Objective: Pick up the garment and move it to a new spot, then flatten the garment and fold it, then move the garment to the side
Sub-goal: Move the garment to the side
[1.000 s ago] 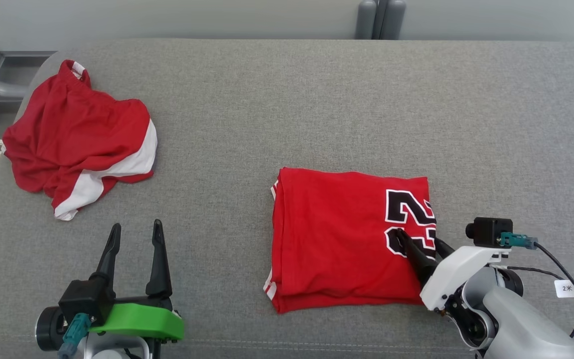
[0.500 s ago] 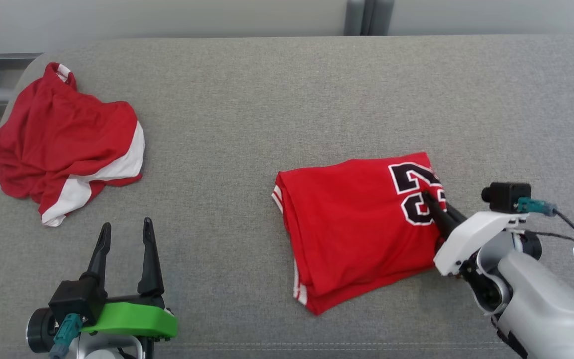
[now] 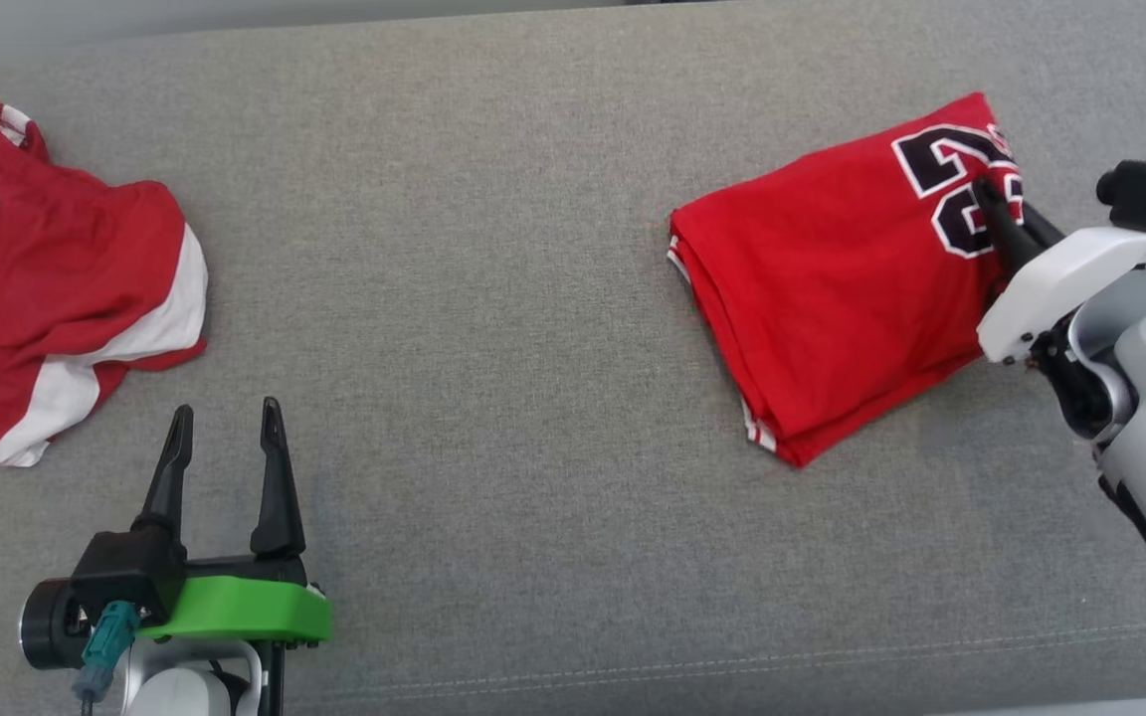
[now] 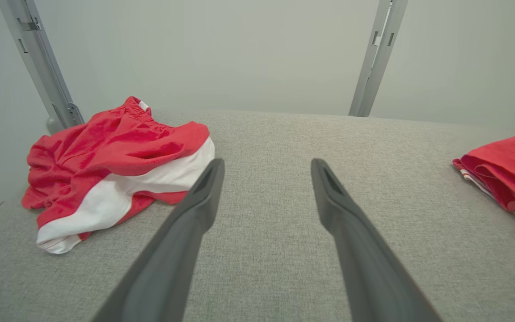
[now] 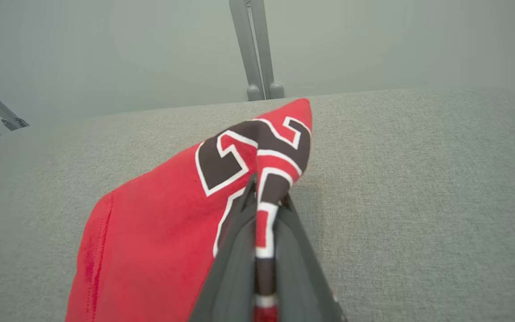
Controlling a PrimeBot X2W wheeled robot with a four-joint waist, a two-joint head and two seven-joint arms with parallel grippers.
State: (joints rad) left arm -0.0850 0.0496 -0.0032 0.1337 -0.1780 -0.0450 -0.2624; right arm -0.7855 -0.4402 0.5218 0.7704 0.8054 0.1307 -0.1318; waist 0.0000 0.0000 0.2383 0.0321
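The garment is a folded red jersey with black and white numbers, lying at the right of the grey cushion. My right gripper is shut on its numbered edge, and the right wrist view shows the garment with that edge pinched between the two fingers. My left gripper stands open at the lower left over bare cushion, holding nothing. In the left wrist view its fingers are spread wide, and the garment shows at the right edge.
Crumpled red and white shorts lie at the cushion's left end, also seen as shorts in the left wrist view. Grey metal posts stand behind the cushion's far edge against a pale wall.
My right gripper closed on the jersey's numbered edge and dragged it to the right and away from me, turning it. The head camera also shifted. The left gripper stayed open.
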